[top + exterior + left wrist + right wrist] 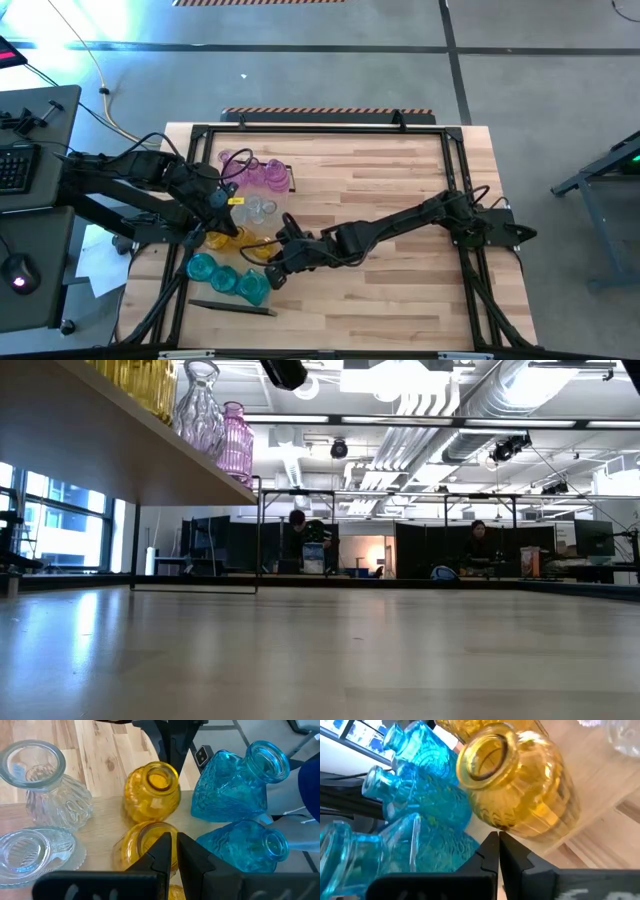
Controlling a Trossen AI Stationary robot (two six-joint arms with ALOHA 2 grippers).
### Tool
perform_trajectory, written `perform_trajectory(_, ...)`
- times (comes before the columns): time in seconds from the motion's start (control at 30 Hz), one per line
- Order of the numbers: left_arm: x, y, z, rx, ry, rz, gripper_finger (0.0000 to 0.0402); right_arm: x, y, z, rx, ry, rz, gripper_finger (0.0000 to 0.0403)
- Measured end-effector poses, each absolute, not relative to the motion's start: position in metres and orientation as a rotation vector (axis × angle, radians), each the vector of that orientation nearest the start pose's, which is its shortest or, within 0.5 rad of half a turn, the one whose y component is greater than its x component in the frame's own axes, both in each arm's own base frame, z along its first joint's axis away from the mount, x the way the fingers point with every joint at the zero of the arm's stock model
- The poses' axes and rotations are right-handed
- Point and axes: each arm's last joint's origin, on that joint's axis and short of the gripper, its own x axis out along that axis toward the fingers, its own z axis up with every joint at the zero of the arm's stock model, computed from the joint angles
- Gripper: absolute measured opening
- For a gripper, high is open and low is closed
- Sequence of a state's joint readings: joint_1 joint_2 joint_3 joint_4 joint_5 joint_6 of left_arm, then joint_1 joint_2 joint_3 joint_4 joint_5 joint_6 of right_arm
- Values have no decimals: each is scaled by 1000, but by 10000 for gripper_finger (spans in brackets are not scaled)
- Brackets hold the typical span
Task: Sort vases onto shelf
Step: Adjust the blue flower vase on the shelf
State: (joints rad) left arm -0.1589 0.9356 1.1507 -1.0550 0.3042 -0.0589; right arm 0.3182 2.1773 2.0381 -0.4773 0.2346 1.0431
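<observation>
The left gripper [172,851] is hanging over the shelf [107,815] with its fingers [161,854] drawn almost together, only a thin slit between them and nothing caught there. Just below their tips an amber vase [145,847] is standing, and a second amber vase [151,790] is sitting right beyond it. Two clear vases [47,787] are standing to one side of the amber pair, and two teal bottles [240,780] are crowding the other side.

The right gripper [499,851] is reaching in from the opposite side with its fingers [487,855] pressed fully shut and empty. Their tips are pointing at the base of an amber vase [520,785] standing near the shelf's edge; whether they are touching it is not clear. Teal bottles [415,785] are clustering beside that vase.

From above, both arms are meeting at the left part of the table [400,190], where the vases are grouping by colour: pink vases [262,172] farthest from the front edge, clear ones next, amber ones [225,238] after them, and teal ones [225,277] nearest the front. From table height, the shelf is showing as a raised board with amber, clear and pink vases along it.
</observation>
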Motion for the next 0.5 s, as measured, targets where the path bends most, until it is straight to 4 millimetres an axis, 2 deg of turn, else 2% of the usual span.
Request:
perform_trajectory(0.23,148,-32,357,-103,843,-404,21,476,155,291,843,569,-220,0)
perform_trajectory(0.4,135,-28,365,-74,780,-340,21,473,162,295,836,553,-223,0)
perform_trajectory(0.5,123,-25,378,-59,708,-294,21,472,166,305,826,528,-219,0)
